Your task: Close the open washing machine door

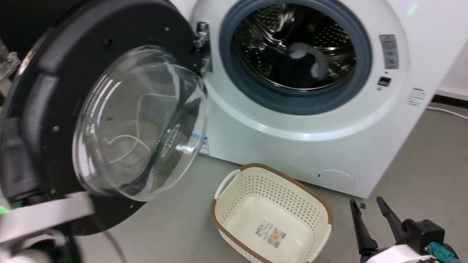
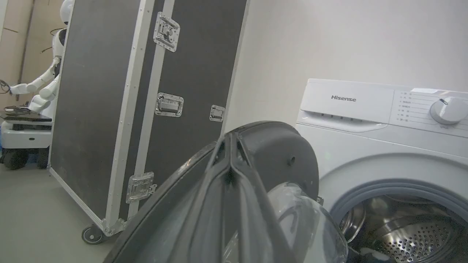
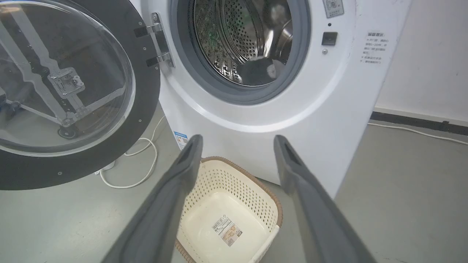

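**Door (image 1: 109, 120):** wide open, swung out to the left of the machine (image 1: 292, 146) on a metal hinge (image 1: 203, 47) beside the drum opening.

**Construction:** broad black rim, rigid. The bulging clear glass bowl at the centre is smooth and probably slippery. Expect a stiff, fairly heavy panel that turns about the hinge alone and likely needs a firm last press to latch.

**Contact point:** push on the black rim at the edge farthest from the hinge, for leverage. Avoid the glass, as a finger could slide off it.

**Left hand (image 2: 229, 142):** fingers pressed together with nothing between them, tips at the door's outer rim. Contact cannot be confirmed.

**Right hand (image 3: 237, 140):** fingers spread and empty, low to the right of the basket (image 1: 252, 186), well apart from the door.

**Caution:** the basket sits on the floor below the opening. Check swing clearance.
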Robot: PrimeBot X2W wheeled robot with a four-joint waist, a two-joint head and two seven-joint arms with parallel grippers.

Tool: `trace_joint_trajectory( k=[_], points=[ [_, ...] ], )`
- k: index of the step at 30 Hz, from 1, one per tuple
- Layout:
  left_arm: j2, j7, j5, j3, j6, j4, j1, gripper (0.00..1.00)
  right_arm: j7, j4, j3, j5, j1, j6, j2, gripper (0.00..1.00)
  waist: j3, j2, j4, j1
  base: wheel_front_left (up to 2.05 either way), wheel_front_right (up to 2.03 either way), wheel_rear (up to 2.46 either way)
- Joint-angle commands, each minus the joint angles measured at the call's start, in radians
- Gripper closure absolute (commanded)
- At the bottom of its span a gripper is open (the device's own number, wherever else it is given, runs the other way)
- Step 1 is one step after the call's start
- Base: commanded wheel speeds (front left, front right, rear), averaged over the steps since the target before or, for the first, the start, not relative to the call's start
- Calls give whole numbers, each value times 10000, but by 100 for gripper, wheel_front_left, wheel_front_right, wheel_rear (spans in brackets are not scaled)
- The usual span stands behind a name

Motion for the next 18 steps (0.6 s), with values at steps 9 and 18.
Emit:
trace_joint_trajectory(
  k=[9,18],
  points=[
    [12,-274,-1861,3066,-195,2253,-369,100,-280,169,-105,320,236,4,1,0,232,0,674,-1,0,0,0],
    [1302,1052,-2740,2838,-1130,4965,-964,100,-466,248,-348,217,99,5,1,0,808,0,828,-1,0,0,0]
  ],
)
